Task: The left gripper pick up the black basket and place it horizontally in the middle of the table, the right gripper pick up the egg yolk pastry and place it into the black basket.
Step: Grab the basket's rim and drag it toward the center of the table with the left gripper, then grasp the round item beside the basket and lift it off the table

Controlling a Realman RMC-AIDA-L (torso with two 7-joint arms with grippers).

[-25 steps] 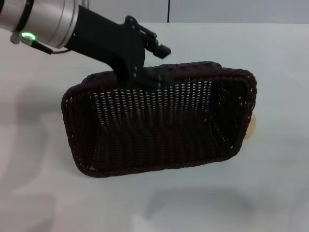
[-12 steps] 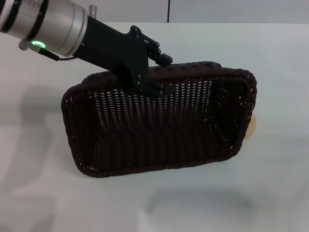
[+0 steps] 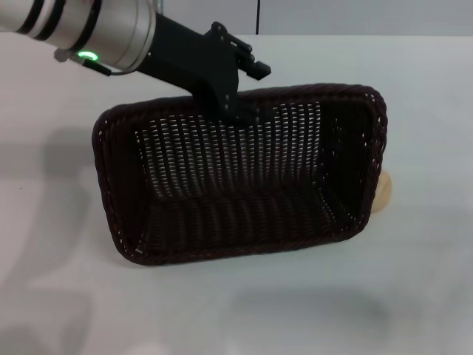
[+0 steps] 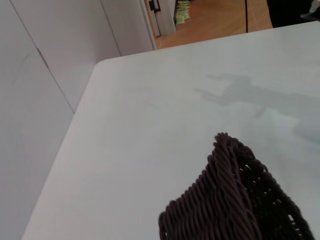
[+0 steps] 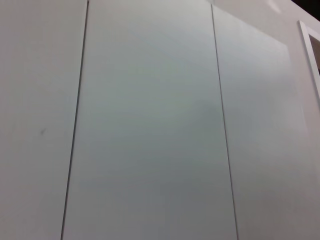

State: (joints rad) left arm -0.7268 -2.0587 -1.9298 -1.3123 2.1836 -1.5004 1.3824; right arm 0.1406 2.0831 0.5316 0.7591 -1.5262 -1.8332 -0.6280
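Lowered a little: black basket point(image 3: 244, 177), far rim clamped between left gripper point(image 3: 235, 111) fingers, tilted above table point(image 3: 429, 281).

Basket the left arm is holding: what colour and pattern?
Dark brown-black open weave, black basket, clearest in head view.

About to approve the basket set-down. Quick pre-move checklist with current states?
1. Left claw gripping the far rim of the black basket: ok.
2. Basket off the table, tilted with its opening toward the head camera: not level yet, not ok for release.
3. Egg yolk pastry beside the basket's right end, mostly hidden behind it; clearance: cannot tell.
4. Landing spot under the basket: hidden, cannot tell.
5. Right claw out of the workspace: not in the head view, its wrist camera faces wall panels: ok.
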